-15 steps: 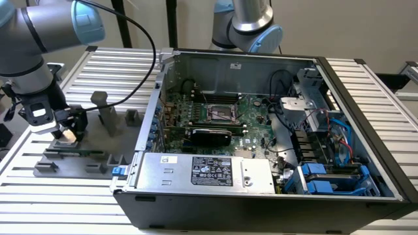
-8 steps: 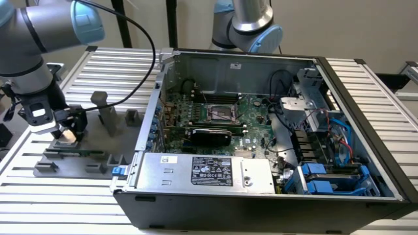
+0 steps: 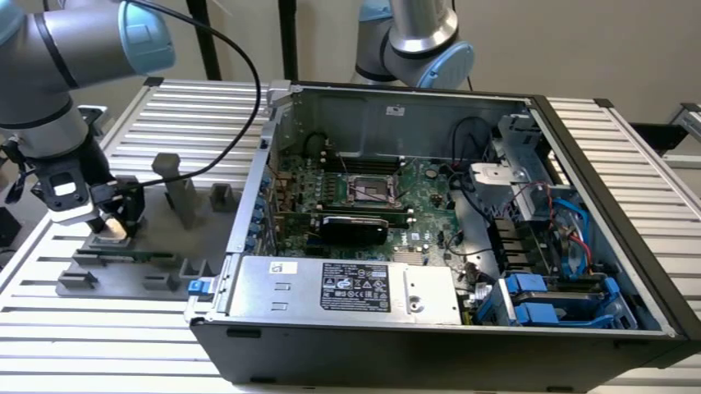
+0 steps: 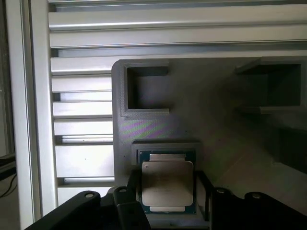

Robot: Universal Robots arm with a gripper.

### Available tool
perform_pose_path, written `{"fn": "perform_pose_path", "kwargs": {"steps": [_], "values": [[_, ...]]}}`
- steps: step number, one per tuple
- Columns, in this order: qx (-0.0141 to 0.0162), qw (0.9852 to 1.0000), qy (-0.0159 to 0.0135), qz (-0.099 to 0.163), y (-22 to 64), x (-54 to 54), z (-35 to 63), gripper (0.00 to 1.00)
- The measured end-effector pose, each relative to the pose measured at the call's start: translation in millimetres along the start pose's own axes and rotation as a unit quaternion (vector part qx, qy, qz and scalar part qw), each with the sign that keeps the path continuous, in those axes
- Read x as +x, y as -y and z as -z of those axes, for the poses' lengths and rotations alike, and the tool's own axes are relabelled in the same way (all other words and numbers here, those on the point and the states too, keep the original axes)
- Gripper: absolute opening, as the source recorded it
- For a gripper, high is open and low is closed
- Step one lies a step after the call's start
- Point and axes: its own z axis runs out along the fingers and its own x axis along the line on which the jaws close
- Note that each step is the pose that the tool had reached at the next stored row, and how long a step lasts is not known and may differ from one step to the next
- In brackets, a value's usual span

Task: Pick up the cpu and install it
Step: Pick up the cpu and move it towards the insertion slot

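Note:
The cpu point(image 4: 167, 178) is a thin square chip with a pale silver top and a green rim. It lies flat in a shallow recess of the grey holder block point(image 4: 192, 120). My gripper point(image 4: 168, 194) is down over the chip, its black body straddling it on both sides. In the exterior view my gripper point(image 3: 110, 227) hangs low over the grey holder block point(image 3: 131, 263), at the exterior view's left, beside the open computer case. The dark square socket point(image 3: 370, 190) with its metal frame sits on the green motherboard inside the case, well away from my gripper.
The open computer case point(image 3: 438, 349) holds a silver power supply point(image 3: 340, 287) with a black label, cables and blue drive bays point(image 3: 547, 300). Grey posts point(image 3: 176, 185) stand on the holder block. A second arm point(image 3: 422, 41) rises behind the case. Ribbed aluminium table point(image 3: 197, 107) lies all around.

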Motion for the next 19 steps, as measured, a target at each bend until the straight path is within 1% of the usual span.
{"fn": "perform_pose_path", "kwargs": {"steps": [4,7,10,19], "values": [[-0.0001,1.0,0.0002,0.0,0.0,0.0,1.6,0.55],[0.0,1.0,0.0001,0.0,-0.1,0.0,8.7,0.55],[0.0,1.0,0.0,0.0,-0.2,0.1,19.7,0.55],[0.0,1.0,0.0001,0.0,-0.7,0.4,60.6,0.55]]}}
